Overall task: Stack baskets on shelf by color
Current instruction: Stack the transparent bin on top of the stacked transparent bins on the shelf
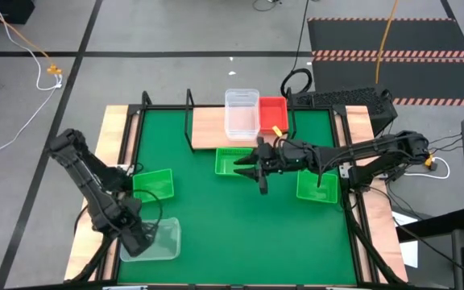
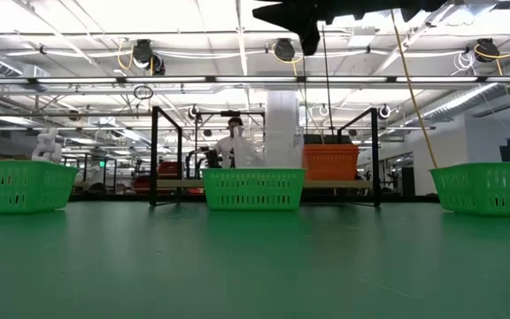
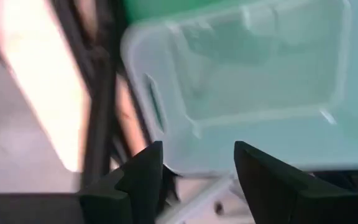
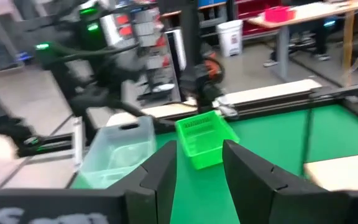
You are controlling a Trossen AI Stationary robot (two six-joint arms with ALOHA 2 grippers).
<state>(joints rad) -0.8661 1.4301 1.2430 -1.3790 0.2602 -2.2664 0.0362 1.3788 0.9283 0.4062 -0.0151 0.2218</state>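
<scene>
The shelf (image 1: 216, 129) holds a clear stack (image 1: 242, 113) beside a red basket (image 1: 273, 114); every basket looks empty. Three green baskets (image 1: 234, 160) and one clear basket (image 1: 153, 240) sit on the mat. The left gripper (image 1: 139, 238), jaws half open and empty, hovers at that clear one; closing on its rim likely follows. The right gripper (image 1: 248, 171), part open, holds nothing

**Around the green mat: cables, ramp and workshop clutter**

A green mat (image 1: 240, 217) covers the wooden table (image 1: 118, 129). In the high view, a white cable (image 1: 18, 48) with an orange connector (image 1: 54, 71) trails across the grey floor at upper left. A black ramp with striped edges (image 1: 389, 52) fills the upper right, crossed by a yellow cable (image 1: 387, 32). In the low view, a person (image 2: 234, 142) stands far behind, under ceiling lights (image 2: 104, 18).
</scene>
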